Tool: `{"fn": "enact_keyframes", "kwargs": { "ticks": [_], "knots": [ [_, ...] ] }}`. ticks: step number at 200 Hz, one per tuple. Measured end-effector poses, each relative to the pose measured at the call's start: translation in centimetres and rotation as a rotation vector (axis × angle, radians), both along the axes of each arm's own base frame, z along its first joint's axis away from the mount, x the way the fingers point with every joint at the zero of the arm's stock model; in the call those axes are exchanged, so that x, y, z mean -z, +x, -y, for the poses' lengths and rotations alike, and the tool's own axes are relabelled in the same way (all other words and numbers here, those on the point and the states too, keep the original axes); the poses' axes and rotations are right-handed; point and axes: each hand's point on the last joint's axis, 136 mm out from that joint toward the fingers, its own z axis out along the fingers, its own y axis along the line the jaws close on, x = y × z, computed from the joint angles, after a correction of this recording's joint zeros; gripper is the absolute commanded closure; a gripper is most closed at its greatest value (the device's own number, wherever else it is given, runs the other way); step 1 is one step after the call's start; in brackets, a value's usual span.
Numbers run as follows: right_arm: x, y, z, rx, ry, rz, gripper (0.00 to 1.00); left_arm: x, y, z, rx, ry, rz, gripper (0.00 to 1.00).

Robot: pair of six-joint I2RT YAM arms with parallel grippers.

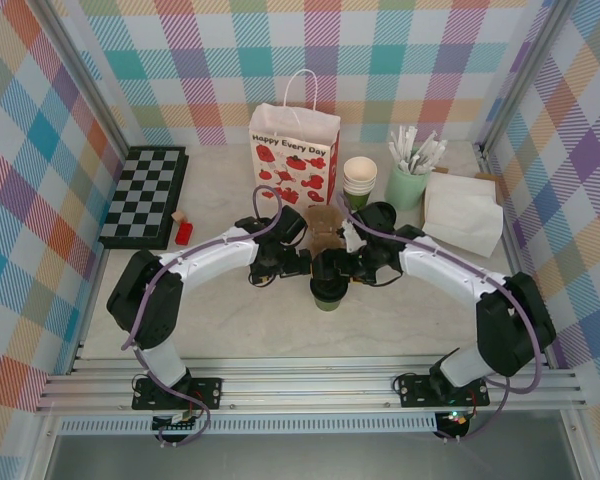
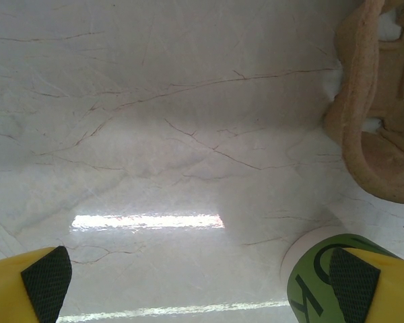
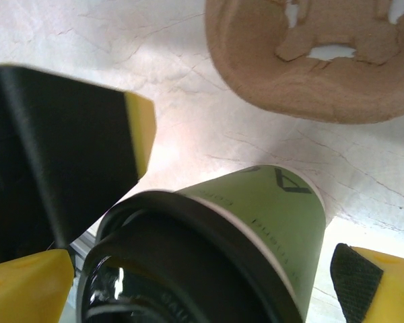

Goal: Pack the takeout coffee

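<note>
Takeout coffee (image 1: 327, 290) stands upright on the worktop (image 1: 230, 330), a little nearer than the middle, green sides showing under its black lid (image 3: 175, 262). Both arms curve in from their bases at 6 o'clock and meet over it.

From its wrist camera, the right claw (image 3: 195, 289) is spread wide with the cup between its yellow fingers. A strip of bare marble shows between the cup's side and the dark pad (image 3: 355, 279) at 3 o'clock. I cannot tell whether the other finger touches the lid. The left claw (image 2: 200, 289) is spread wide as well and grips nothing. Its own camera shows the cup's green wall just beside one finger at 4 o'clock, with bare marble between the fingers.

Just beyond the cup, toward 12 o'clock, a brown pulp cup carrier (image 1: 325, 230) lies flat. Farther back a white gift bag (image 1: 294, 160) printed with red strawberries stands upright at 12. A stack of green lidless cups (image 1: 360, 178) sits at 1 o'clock of the carrier, and a mint tumbler (image 1: 407, 186) of white wrapped sticks is just beyond it. White napkins (image 1: 463, 212) lie at 2 o'clock by the wall. Over at 10 o'clock a chessboard (image 1: 145, 195) lies flat, with a small red piece (image 1: 184, 232) close to its near corner.
</note>
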Motion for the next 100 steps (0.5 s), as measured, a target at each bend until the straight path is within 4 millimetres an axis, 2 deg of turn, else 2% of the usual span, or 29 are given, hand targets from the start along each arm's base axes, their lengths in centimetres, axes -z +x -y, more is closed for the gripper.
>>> {"fn": "enact_keyframes", "kwargs": {
  "ticks": [27, 51, 82, 100],
  "knots": [
    [-1.2, -0.8, 0.2, -0.079, 0.001, 0.064, 0.0, -0.2, -0.1, -0.7, -0.006, 0.027, 0.006, 0.0],
    [-1.4, -1.4, 0.6, -0.154, -0.021, 0.099, 0.0, -0.9, -0.5, -1.6, -0.011, 0.038, 0.034, 0.0],
    [-1.5, -1.9, 1.0, -0.233, -0.048, 0.12, 0.0, -1.8, -2.0, -3.0, 0.026, 0.029, 0.061, 0.0],
    [-1.5, -2.0, 1.0, -0.273, -0.058, 0.134, 0.0, -1.6, -3.4, -3.5, 0.083, 0.016, 0.056, 0.0]
  ]
}}
